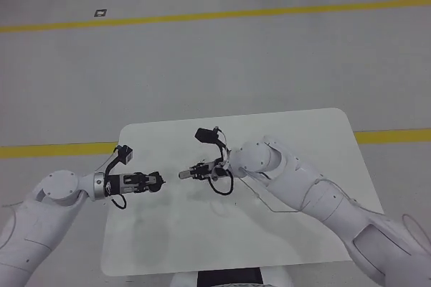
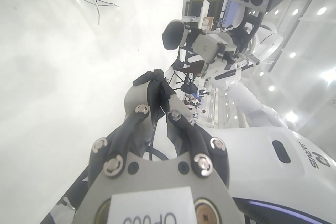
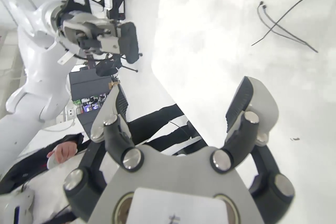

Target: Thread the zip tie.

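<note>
The left pincer (image 2: 157, 79) is closed on a black zip tie (image 2: 154, 128). The right pincer (image 3: 181, 86) is spread wide. The wrist views show loose ties (image 3: 286, 22) crossed on a clear sheet (image 3: 249, 25). The top view shows both pincers facing, apart, above the bench (image 1: 294, 237).

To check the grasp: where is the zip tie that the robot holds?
In the left wrist view the zip tie is pinched in the shut fingers of the left gripper, above the table, facing the open right gripper.
</note>
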Robot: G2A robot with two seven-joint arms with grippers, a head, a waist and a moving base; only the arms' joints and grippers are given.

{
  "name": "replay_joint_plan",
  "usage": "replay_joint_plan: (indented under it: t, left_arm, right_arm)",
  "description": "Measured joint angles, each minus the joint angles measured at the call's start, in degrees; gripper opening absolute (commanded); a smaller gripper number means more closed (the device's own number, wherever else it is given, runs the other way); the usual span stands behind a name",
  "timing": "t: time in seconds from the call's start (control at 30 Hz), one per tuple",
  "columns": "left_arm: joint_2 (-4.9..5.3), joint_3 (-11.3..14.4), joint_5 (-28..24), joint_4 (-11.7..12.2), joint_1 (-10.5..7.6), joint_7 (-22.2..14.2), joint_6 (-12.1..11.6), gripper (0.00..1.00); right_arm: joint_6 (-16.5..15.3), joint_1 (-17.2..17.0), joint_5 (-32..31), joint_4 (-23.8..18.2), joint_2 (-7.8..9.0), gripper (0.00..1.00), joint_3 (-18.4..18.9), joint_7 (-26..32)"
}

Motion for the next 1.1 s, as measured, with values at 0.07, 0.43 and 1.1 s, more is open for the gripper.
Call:
replay_joint_plan:
  t: [0.07,0.43,1.1]
  left_arm:
    - [0.0,0.0,0.0,0.0,0.0,0.0,0.0,0.0]
    - [0.0,0.0,0.0,0.0,0.0,0.0,0.0,0.0]
    - [0.0,0.0,0.0,0.0,0.0,0.0,0.0,0.0]
  right_arm:
    - [1.54,2.17,1.61,2.86,-1.46,1.0,-1.12,-0.24]
    - [1.6,10.59,4.26,22.34,-9.72,1.0,-8.46,-2.26]
    - [1.6,12.11,3.54,28.34,-14.22,1.0,-10.94,-1.34]
